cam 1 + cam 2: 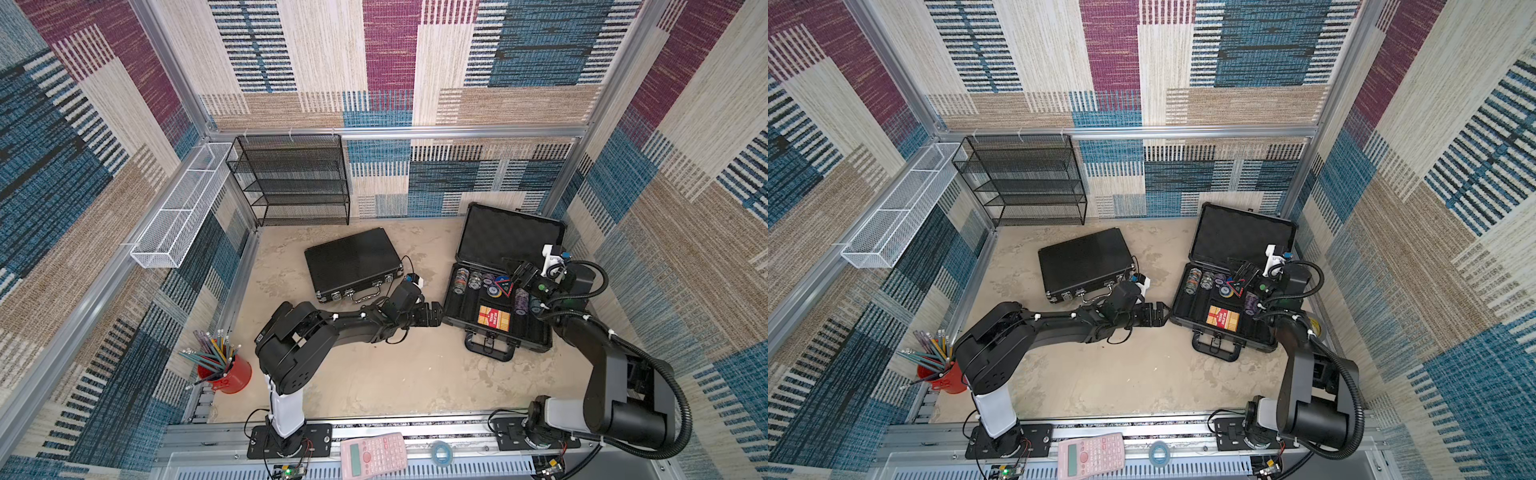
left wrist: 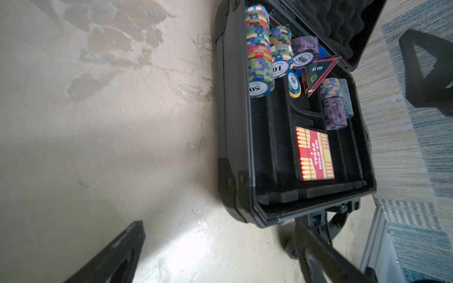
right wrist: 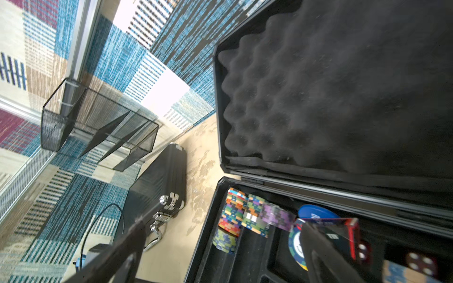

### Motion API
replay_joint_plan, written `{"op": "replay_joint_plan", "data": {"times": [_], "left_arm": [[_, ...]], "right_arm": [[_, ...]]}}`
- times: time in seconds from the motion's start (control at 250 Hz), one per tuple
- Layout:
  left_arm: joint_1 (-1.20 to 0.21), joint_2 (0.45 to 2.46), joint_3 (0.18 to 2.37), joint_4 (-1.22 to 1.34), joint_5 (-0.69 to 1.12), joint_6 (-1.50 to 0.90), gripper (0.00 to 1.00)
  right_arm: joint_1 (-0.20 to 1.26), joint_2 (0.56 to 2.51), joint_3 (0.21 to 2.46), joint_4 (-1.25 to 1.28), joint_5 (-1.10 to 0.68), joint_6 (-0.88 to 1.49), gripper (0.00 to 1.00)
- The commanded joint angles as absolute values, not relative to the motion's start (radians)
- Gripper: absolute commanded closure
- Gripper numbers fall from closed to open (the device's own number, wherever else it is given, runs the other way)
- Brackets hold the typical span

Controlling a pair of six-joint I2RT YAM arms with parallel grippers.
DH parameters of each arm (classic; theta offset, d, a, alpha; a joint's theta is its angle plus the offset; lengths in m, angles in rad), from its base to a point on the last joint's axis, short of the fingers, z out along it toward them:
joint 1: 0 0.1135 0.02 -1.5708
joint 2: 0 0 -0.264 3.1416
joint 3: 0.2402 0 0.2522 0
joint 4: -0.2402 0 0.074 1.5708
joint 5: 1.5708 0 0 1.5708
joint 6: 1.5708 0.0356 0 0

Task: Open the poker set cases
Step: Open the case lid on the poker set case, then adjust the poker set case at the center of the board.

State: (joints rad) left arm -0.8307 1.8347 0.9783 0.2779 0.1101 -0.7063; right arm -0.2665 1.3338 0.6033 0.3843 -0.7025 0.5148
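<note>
**Figure. Two cases, one opened.** The open case (image 1: pixel 534 337) stands at the right of the table (image 1: pixel 374 382) with its foam-lined lid (image 1: pixel 509 237) raised and leaning back, and chips (image 2: pixel 259 49) and a card box (image 2: pixel 315 154) lie exposed in the tray. The black ribbed case (image 1: pixel 351 266) lies flat and closed near the middle of the table, well apart from the open one, its silver latches (image 3: pixel 169 205) and thin handle (image 1: pixel 365 296) facing the robot.

The left end effector (image 1: pixel 434 312) sits low just beside the open case's near left corner, jaws spread wide and empty. The right end effector (image 1: pixel 515 271) hovers over the chip tray, also wide and holding nothing.

The open case appears finished, so the step in hand is judged to be the move to the black case. The left arm is the nearer one. It should draw clear of the open case without nudging it, then approach the latches from the handle side. Both latches need releasing before any lift. A slim case is likely to slide under a push, so the right arm could steady it. The lid should swing back toward the mesh shelf (image 1: pixel 291 178), and the gap there looks sufficient.
</note>
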Motion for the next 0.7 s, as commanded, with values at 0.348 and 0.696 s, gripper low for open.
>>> {"op": "replay_joint_plan", "data": {"times": [0.348, 0.696], "left_arm": [[-0.83, 1.586, 0.791, 0.335, -0.232, -0.511, 0.02], [-0.814, 1.497, 0.727, 0.256, -0.381, -0.508, 0.01]], "right_arm": [[0.023, 1.469, 0.62, 0.612, -0.604, 0.529, 0.03], [0.192, 1.639, 0.738, 0.657, -0.553, 0.555, 0.04]]}}
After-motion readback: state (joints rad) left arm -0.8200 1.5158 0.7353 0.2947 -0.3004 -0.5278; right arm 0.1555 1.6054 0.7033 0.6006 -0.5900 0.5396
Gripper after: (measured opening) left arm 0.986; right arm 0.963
